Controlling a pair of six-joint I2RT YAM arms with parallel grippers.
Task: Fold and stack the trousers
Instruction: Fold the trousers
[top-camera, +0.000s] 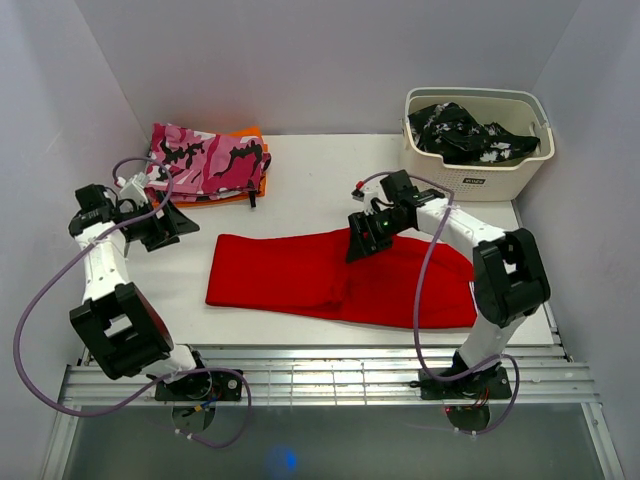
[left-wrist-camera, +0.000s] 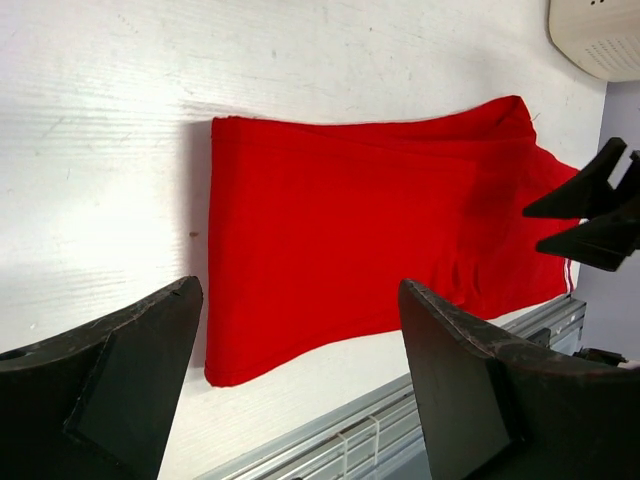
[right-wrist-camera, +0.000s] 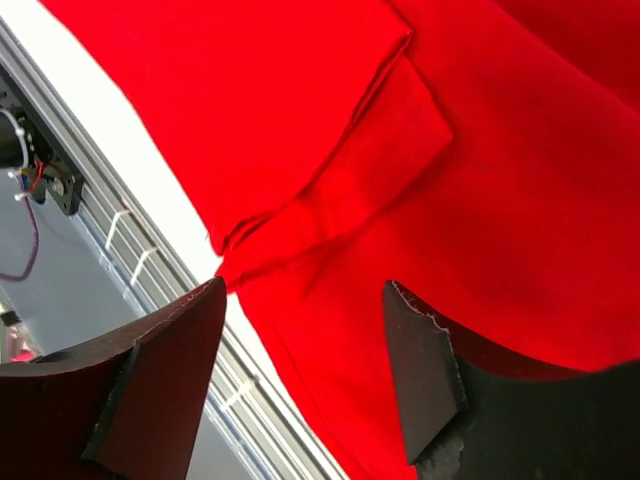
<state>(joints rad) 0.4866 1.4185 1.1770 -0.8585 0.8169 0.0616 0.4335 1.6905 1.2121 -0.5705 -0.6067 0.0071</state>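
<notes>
I see the trousers (top-camera: 340, 278) lying folded flat across the middle of the table (top-camera: 300, 190), near its front edge. My left gripper (top-camera: 162, 228) hangs beyond their left end with jaws spread and empty; my right gripper (top-camera: 360, 246) sits over their far edge, jaws apart, nothing pinched.

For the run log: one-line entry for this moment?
trousers: lying flat | left gripper: open, clear of trousers | right gripper: open, over trousers
</notes>
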